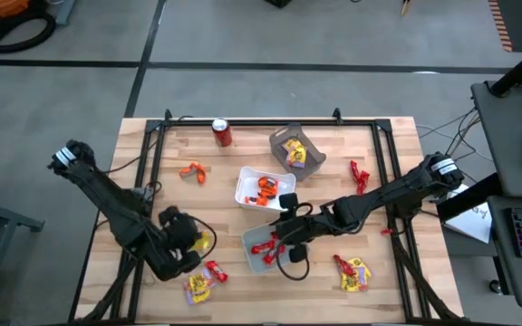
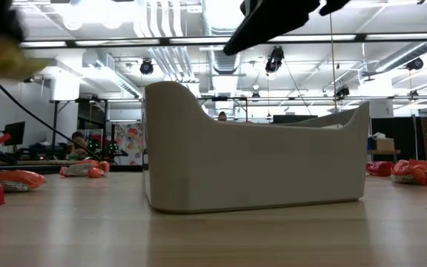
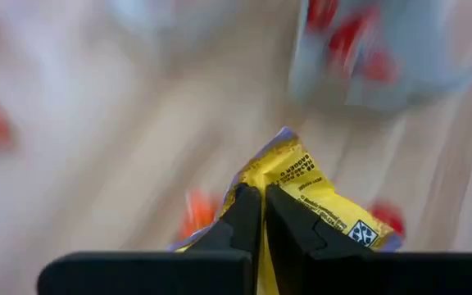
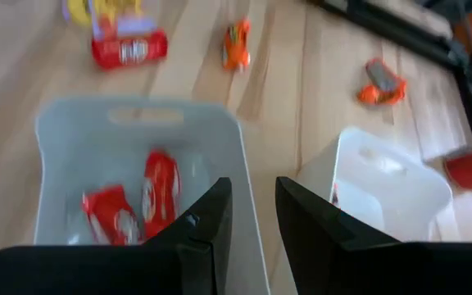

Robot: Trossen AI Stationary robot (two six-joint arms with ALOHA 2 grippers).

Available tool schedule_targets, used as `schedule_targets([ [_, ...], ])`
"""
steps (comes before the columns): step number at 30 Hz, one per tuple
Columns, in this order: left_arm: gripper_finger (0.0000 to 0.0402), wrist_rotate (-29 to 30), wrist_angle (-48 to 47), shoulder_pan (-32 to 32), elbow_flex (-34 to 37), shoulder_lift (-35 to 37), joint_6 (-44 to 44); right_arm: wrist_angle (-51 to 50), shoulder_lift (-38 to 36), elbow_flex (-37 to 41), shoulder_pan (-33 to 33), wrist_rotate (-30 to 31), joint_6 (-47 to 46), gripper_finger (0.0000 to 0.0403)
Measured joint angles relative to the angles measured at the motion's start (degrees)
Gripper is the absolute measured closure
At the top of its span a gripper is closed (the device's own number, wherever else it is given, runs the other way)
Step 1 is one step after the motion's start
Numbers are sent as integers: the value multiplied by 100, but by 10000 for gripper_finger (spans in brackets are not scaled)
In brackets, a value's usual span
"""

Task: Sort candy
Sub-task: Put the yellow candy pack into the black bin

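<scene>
Grey floor (image 1: 243, 41), bright ceiling lights (image 2: 176, 15)

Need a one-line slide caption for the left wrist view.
Left gripper shut on a yellow candy wrapper, lifted above the wooden table, a tray of red candies beyond.

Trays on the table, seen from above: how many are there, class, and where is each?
3: grey tray at the far edge, white tray in the middle, grey tray nearer, under the right gripper.
</scene>
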State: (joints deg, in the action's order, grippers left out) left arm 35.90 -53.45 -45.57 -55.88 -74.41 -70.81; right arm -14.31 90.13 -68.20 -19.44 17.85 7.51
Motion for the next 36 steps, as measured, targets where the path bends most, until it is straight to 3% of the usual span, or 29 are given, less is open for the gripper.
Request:
schedule_targets([
  [3,402,1104,429,41,-65,188,1277,861,2,288,9,7,186,314],
  [9,401,2503,1332,418,-65,373,3792,2970,2,796,11,17,721,314],
  [13,401,3756,1540,791,-65,244,4358,4334,2,1052,31,18,626,314],
  [16,401,4245,1574,1114,-65,28,4282,4945,2,1141,97,198,299,314],
  [23,401,4469,2345,1864,-63,-764,3607,4881,2,1149,414,1226,-78,314],
  [29,401,4132,2393,2259,-61,-1275,3579,4660,2,1149,750,1152,-744,300],
  [36,401,3809,2963,2397,-61,-1370,3795,4490,213,1149,1188,311,-1277,258],
])
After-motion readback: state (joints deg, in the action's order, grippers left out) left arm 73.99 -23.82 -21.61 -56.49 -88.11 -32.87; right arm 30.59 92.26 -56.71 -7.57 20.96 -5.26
